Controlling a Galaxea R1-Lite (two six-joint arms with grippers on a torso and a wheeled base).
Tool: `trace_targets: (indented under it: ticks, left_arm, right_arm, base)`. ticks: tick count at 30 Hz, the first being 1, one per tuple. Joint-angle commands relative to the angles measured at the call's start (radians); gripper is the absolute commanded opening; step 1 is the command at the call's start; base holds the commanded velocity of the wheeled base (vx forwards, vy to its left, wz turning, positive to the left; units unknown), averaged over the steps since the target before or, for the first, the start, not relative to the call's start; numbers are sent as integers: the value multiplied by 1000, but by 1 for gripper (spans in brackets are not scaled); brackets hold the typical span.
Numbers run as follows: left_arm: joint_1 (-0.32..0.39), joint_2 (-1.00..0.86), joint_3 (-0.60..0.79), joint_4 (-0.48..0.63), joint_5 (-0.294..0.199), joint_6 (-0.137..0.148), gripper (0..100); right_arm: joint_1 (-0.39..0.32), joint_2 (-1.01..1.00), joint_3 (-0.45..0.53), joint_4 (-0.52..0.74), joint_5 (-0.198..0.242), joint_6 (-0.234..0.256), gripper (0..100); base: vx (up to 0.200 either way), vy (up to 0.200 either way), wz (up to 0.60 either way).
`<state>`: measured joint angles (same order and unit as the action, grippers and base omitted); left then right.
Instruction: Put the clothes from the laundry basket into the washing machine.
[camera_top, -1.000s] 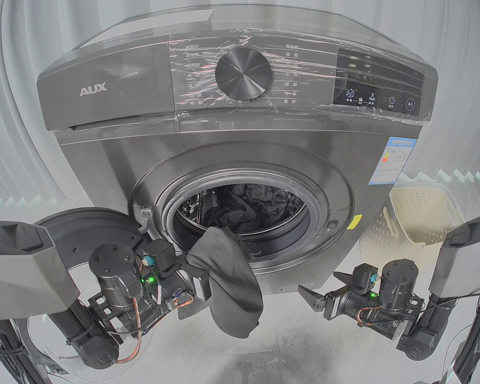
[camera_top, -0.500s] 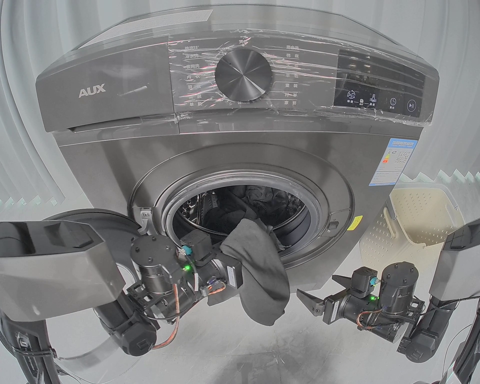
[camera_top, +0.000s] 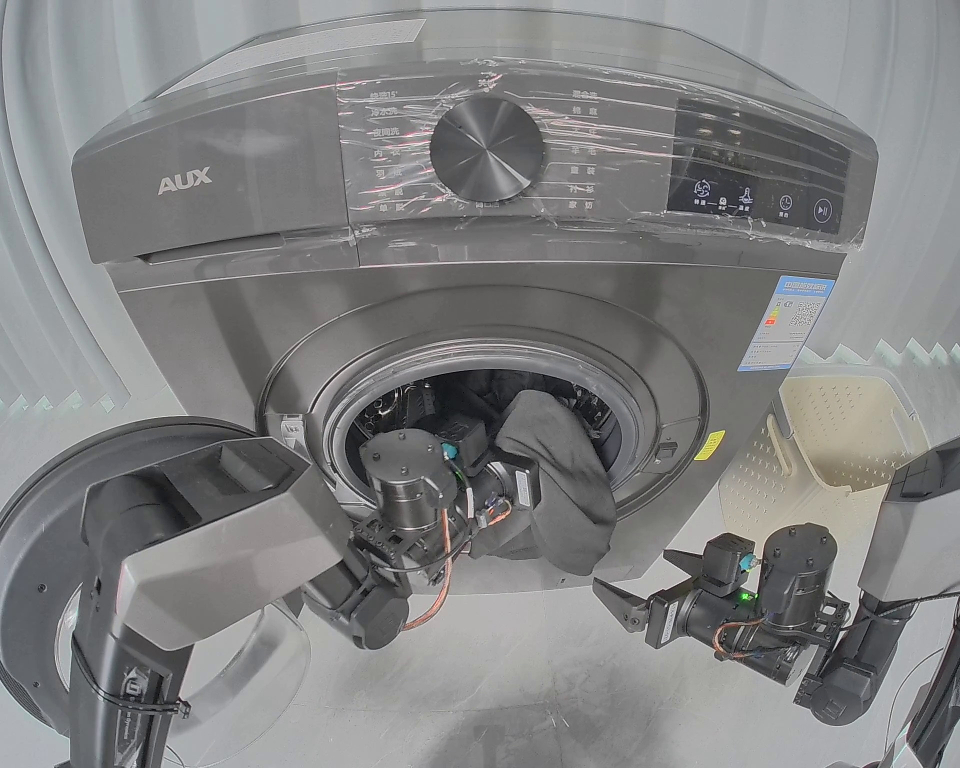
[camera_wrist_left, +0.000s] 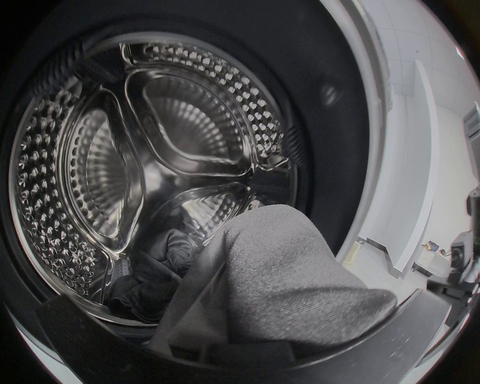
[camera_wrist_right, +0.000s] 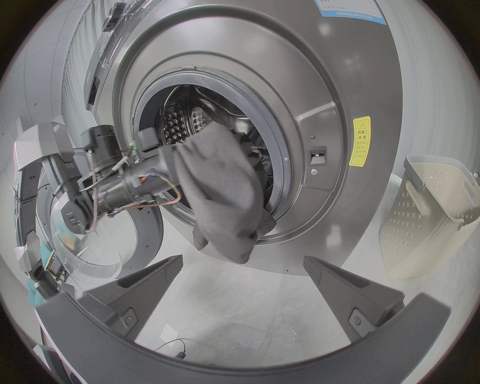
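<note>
Starting nearest, the right claw (camera_top: 645, 578) hangs low before the washing machine (camera_top: 250, 320), fingers apart and holding nothing.

Beyond it, the left claw (camera_top: 512, 488) sits at the mouth of the round opening. Cloth drapes over its fingers, but from the way the grey garment (camera_top: 560, 480) hangs off it, I judge it clamped on that garment. The upper part of the garment is just inside the opening. A long fold trails out over the lower rim and down the front panel. The door (camera_top: 40, 540) stands swung open on the left, apart from the arm.

Farther in, the drum (camera_wrist_left: 165, 140) holds dark clothes (camera_wrist_left: 145, 280) heaped at its bottom. The laundry basket (camera_top: 850, 430) stands beside the machine on the right.

Assessment: the step in hand is loading this garment. To do it well, the claw should go deeper and slightly upward before release, so the trailing fold is drawn over the rim. Release should come above the dark heap. If the grip opens here, the weight outside is likely to pull the garment back onto the floor. Withdrawal should be straight, to avoid dragging cloth out.
</note>
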<state>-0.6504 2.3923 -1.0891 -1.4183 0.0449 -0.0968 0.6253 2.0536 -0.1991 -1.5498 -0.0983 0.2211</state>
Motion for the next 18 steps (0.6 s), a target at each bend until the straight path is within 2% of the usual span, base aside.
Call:
trace_targets:
  ticks: [1,7,11,18]
  left_arm:
    - [34,117,-225,157,24,-1,0]
    - [71,179,-353,282,27,8,0]
    - [95,254,-506,345,29,11,0]
    - [130,327,-838,518,127,11,0]
  right_arm:
    - [1,3,0,0,0,0,100]
    - [1,7,-2,0,0,0,100]
    - [1,8,-3,0,0,0,100]
    - [1,11,-3,0,0,0,100]
  base:
    - [0,0,0]
    - [0,0,0]
    - [0,0,0]
    - [0,0,0]
